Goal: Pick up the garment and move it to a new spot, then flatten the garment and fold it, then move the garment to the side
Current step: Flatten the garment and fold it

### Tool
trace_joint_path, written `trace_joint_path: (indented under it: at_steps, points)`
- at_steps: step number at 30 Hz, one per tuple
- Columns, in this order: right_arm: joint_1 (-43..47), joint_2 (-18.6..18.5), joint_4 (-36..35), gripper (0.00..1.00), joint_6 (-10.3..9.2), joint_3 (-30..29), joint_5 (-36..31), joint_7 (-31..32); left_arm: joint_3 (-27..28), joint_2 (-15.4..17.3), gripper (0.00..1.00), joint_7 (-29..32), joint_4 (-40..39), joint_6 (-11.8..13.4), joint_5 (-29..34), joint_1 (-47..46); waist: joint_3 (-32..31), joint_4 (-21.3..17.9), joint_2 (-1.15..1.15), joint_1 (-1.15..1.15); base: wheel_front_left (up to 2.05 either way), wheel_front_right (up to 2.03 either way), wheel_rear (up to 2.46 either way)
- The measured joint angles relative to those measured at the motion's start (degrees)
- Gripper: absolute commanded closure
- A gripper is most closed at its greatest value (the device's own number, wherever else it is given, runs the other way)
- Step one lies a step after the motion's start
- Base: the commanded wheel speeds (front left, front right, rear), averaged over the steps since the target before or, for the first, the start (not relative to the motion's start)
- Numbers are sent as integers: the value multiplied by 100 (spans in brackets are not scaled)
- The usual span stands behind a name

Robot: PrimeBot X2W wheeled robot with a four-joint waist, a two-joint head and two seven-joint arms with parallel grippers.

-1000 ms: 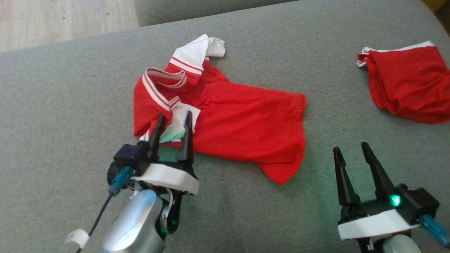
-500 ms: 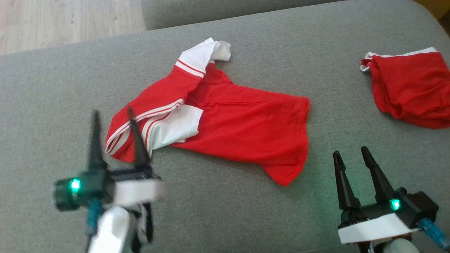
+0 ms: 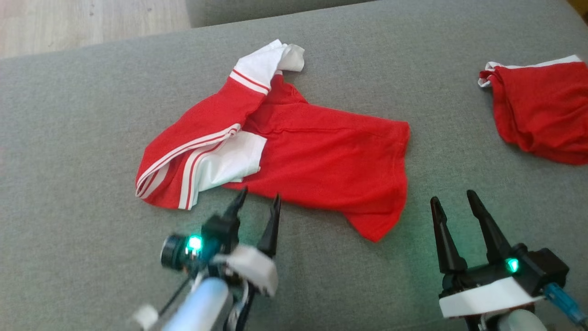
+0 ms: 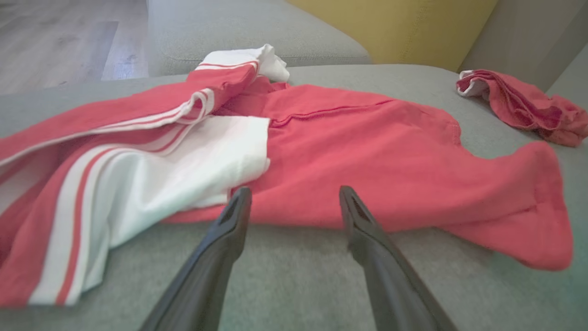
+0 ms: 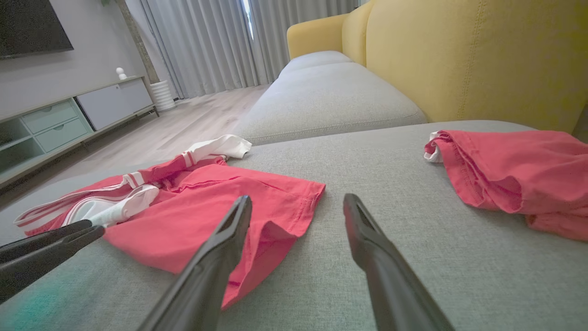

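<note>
Two claws, both spread wide, nothing pinched. Low at the near edge of the garment sits the left gripper, tips pointing into the red hem just beside the near sleeve. Off to the right hovers the right gripper, near the garment's bottom corner but apart from it.

Garment lies mid-cushion. Body is mostly spread but not flat: near sleeve is folded over onto the chest, far sleeve is bunched at the top, bottom corner is curled.

My read: flatten step, fold not started. Next move probably needs the left closing on the near edge or sleeve and dragging it out, with the right taking the bottom corner for tension. Thin knit, so pinch one layer or the fold comes along.

Surface: grey woven sofa seat, soft, likely some drag on cloth. Another red cloth lies crumpled far right, well apart. Room: yellow backrest, wood floor, grey curtains, low cabinet.
</note>
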Motion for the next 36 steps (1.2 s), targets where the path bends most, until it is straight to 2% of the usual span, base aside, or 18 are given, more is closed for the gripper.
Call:
trace_joint_path:
  at_steps: [5, 10, 13, 23, 28, 32, 36]
  points:
    - [-107, -33, -1, 0, 0, -4, 0, 0, -21, -71, 0, 257, 595, 59, 38, -617, 80, -69, 0, 0, 0, 0, 0]
    - [-104, -40, 0, 0, 0, -8, 44, -1, 9, -63, 0, 553, 1009, 64, -9, -782, 129, -114, 0, 0, 0, 0, 0]
    - [-104, -40, 0, 0, 0, -7, 47, -1, 53, -29, 0, 528, 1065, 187, -7, -909, 150, -128, 0, 0, 0, 0, 0]
    - [-104, -38, 0, 0, 0, 5, 47, -1, 141, 168, 0, 487, 959, 355, 2, -1061, 120, -56, 0, 0, 0, 0, 0]
    - [-105, -38, 0, 0, 0, 32, 49, -1, 120, 260, 0, 493, 1010, 338, 47, -1064, 134, -29, 0, 0, 0, 0, 0]
    - [-120, -38, -1, 0, 0, 49, 53, -1, -31, 277, 0, 643, 1189, 151, 49, -1083, 162, -44, 0, 0, 0, 0, 0]
    - [-135, -43, -3, 0, 0, 48, 101, 0, -62, 301, 0, 630, 1323, 144, 109, -1148, 177, -83, 0, 0, 0, 0, 0]
